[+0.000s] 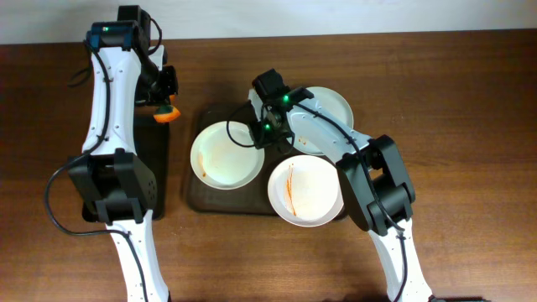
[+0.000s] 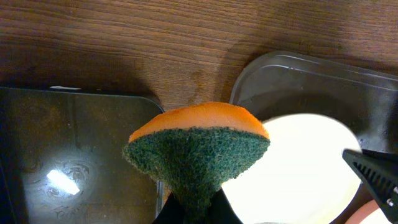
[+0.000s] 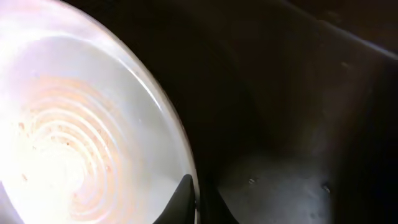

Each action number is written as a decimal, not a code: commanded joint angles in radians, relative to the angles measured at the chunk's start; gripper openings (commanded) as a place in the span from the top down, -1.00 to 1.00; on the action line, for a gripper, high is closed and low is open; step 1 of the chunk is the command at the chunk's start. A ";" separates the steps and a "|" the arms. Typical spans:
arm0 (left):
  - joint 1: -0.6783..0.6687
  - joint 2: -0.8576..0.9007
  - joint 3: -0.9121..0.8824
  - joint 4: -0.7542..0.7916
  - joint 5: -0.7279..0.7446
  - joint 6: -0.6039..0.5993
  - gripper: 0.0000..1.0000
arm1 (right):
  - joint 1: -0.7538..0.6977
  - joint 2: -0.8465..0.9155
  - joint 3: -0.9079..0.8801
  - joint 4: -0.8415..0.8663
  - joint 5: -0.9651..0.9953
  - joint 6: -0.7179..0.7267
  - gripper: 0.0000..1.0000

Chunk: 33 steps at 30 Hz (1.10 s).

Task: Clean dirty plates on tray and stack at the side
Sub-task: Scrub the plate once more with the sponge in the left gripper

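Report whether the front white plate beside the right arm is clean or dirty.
Dirty: the white plate carries an orange-red streak down its left side, seen from overhead.

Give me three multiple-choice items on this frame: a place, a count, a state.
1. The right gripper is: A) at the rim of the left plate B) over the black tray C) off the table
2. Plates in view: A) two B) three C) four
3. The left gripper is: A) open, empty B) shut on the sponge C) shut on a plate
Key: 1A, its fingers straddle that rim; 2B, left plate, far plate and near plate; 3B, the sponge sits pinched in it.
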 commanded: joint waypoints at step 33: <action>-0.205 0.021 -0.749 0.634 -0.044 0.388 1.00 | -0.031 0.031 -0.001 -0.103 0.367 0.443 0.92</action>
